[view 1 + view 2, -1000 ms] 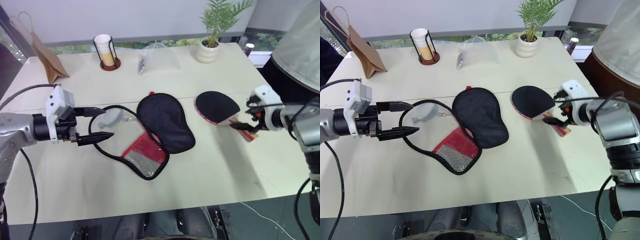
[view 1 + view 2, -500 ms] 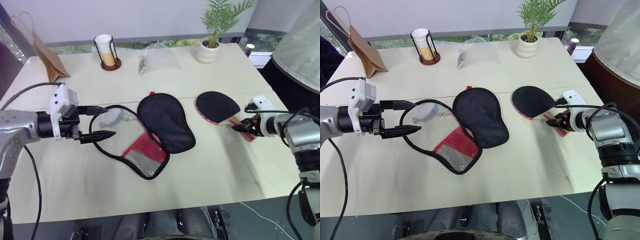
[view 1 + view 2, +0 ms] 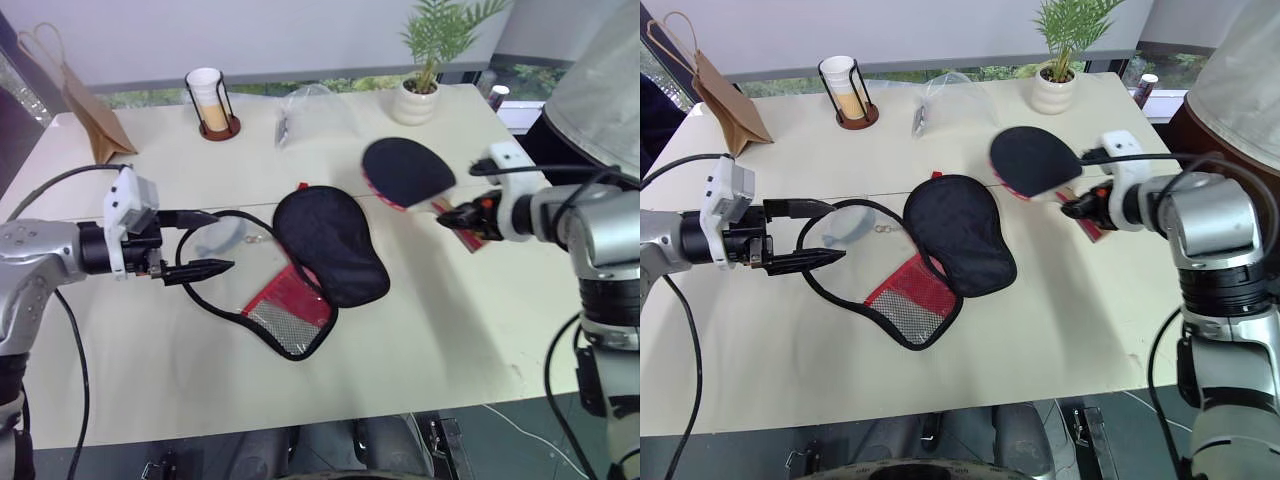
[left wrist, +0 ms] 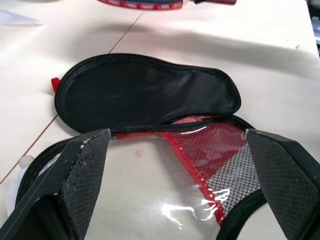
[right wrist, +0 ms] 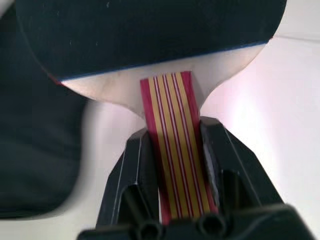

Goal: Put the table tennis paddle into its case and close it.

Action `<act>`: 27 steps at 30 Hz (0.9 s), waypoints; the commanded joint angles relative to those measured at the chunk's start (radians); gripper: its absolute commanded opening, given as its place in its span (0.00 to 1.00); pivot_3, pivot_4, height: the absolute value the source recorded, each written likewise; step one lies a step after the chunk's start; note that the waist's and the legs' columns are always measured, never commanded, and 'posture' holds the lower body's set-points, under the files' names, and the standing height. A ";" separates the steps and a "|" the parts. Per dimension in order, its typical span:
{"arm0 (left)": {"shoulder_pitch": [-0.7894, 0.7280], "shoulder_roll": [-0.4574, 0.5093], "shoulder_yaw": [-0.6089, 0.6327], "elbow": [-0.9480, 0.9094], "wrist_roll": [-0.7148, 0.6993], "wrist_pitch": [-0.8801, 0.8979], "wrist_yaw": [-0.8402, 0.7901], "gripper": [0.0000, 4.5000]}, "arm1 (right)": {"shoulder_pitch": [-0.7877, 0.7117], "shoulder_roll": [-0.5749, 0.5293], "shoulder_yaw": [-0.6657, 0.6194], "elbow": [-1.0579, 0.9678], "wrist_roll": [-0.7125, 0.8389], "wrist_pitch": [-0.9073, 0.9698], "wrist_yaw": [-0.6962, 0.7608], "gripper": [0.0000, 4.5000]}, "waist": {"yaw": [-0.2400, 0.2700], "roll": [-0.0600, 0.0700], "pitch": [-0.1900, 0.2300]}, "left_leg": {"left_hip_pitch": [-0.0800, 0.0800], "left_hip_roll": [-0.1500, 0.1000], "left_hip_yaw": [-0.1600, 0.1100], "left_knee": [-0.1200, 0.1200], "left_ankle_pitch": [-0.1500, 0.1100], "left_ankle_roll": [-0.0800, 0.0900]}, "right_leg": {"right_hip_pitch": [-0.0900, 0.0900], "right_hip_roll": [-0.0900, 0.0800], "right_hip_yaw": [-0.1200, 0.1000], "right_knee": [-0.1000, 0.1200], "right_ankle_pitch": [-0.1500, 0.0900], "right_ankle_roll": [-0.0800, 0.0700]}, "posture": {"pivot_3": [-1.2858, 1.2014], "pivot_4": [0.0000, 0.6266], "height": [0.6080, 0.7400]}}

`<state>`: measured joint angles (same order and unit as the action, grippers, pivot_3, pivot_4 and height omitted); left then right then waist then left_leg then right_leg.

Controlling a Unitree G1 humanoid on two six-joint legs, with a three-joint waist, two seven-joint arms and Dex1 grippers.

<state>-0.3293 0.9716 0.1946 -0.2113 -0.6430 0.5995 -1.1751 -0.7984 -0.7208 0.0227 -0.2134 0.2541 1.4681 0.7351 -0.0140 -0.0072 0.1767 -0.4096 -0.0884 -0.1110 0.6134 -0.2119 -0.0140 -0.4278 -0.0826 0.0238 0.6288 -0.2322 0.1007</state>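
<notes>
Two grippers over the cream table (image 3: 450, 330), all places given relative to the case (image 3: 330, 245). Case lies unzipped and spread flat near table centre: black half uppermost, red panel with mesh pocket (image 3: 290, 312) at its near-left end, black zip edge looping out to its left. Right gripper (image 3: 462, 213) is clenched on the striped handle of the table tennis paddle (image 3: 405, 172); right wrist view shows both fingers (image 5: 132, 175) pressing the handle's sides. Paddle is held in the air, clear of the table, to the right of and beyond the case, black face up, its shadow on the table beneath. Left gripper (image 3: 205, 243) hovers just left of the case, jaws spread wide and holding nothing, pointing toward the zip loop. Beyond the case: cup holder (image 3: 212, 100), clear plastic bag (image 3: 315, 115), potted plant (image 3: 428, 60); far left, brown paper bag (image 3: 90, 105).
</notes>
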 commanded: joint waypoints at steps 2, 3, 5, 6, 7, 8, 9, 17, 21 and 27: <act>-0.026 -0.007 0.000 -0.001 0.002 -0.017 -0.001 1.00 | -0.002 0.142 -0.033 -0.154 0.047 0.143 -0.126 0.18 | 0.004 0.000 0.000 | 0.000 -0.001 0.000 0.000 0.000 0.000 | 0.000 -0.001 0.000 0.000 0.000 0.000 | 0.52 0.24 1.00; -0.025 -0.009 0.000 0.000 0.003 -0.019 -0.001 1.00 | 0.014 0.201 -0.032 -0.177 0.055 0.146 -0.171 0.18 | 0.004 0.000 0.000 | -0.001 -0.001 0.000 0.001 0.000 0.000 | 0.000 -0.001 0.000 0.000 0.000 0.000 | 0.52 0.24 1.00; -0.021 -0.011 0.002 -0.003 0.003 -0.018 0.000 1.00 | 0.043 0.290 -0.034 -0.206 0.079 0.146 -0.247 0.18 | 0.002 -0.001 -0.001 | -0.001 -0.001 0.000 0.001 0.000 0.000 | 0.000 -0.001 0.000 0.000 0.000 0.000 | 0.52 0.24 1.00; -0.019 -0.011 0.003 -0.006 0.002 -0.017 0.000 1.00 | 0.054 0.321 -0.034 -0.217 0.091 0.146 -0.278 0.18 | 0.001 -0.001 -0.001 | -0.001 -0.001 0.000 0.001 0.000 0.000 | 0.000 -0.001 0.000 0.000 0.000 0.000 | 0.52 0.24 1.00; -0.016 -0.012 0.004 -0.009 0.000 -0.015 0.002 1.00 | 0.063 0.344 -0.035 -0.224 0.104 0.146 -0.307 0.18 | 0.000 -0.001 -0.001 | -0.001 -0.001 0.000 0.000 0.000 0.000 | -0.001 -0.001 0.000 0.000 0.000 0.000 | 0.52 0.24 1.00; -0.013 -0.012 0.006 -0.012 -0.001 -0.013 0.003 1.00 | 0.073 0.371 -0.036 -0.229 0.116 0.146 -0.338 0.18 | 0.000 -0.001 -0.001 | -0.001 -0.001 0.000 0.000 0.000 0.000 | -0.001 -0.001 0.000 0.001 0.000 0.000 | 0.52 0.24 1.00; -0.011 -0.013 0.007 -0.015 -0.002 -0.012 0.005 1.00 | 0.080 0.390 -0.037 -0.230 0.130 0.146 -0.366 0.18 | 0.000 -0.001 -0.001 | -0.001 -0.001 0.000 0.000 0.000 0.000 | -0.001 -0.001 0.000 0.001 0.000 0.000 | 0.52 0.24 1.00; 0.017 -0.014 0.021 -0.042 -0.012 -0.002 0.021 1.00 | 0.081 0.461 -0.021 -0.197 0.225 0.146 -0.536 0.18 | -0.003 -0.001 -0.001 | -0.001 -0.001 0.000 0.000 0.000 0.000 | -0.001 0.000 0.000 0.001 0.001 0.000 | 0.52 0.24 1.00; 0.029 -0.012 0.029 -0.053 -0.017 0.001 0.031 1.00 | 0.089 0.446 0.005 -0.190 0.268 0.146 -0.576 0.18 | -0.004 -0.001 -0.001 | -0.001 -0.001 0.000 0.000 0.000 0.000 | -0.001 0.000 0.000 0.001 0.001 0.000 | 0.52 0.24 1.00; 0.048 -0.014 0.041 -0.069 -0.024 0.008 0.050 1.00 | 0.087 0.444 0.019 -0.157 0.299 0.146 -0.611 0.83 | -0.005 -0.001 -0.001 | 0.000 -0.001 0.000 0.000 0.000 0.000 | -0.001 0.000 0.000 0.001 0.001 0.000 | 0.52 0.24 1.00</act>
<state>-0.2836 0.9553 0.1948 -0.2515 -0.6462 0.6059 -1.1317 -0.6948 -0.2725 0.0360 -0.3604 0.5335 1.6076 0.1318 -0.0186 -0.0084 0.1760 -0.4100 -0.0891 -0.1114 0.6136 -0.2118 -0.0140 -0.4287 -0.0824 0.0237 0.6296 -0.2316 0.1007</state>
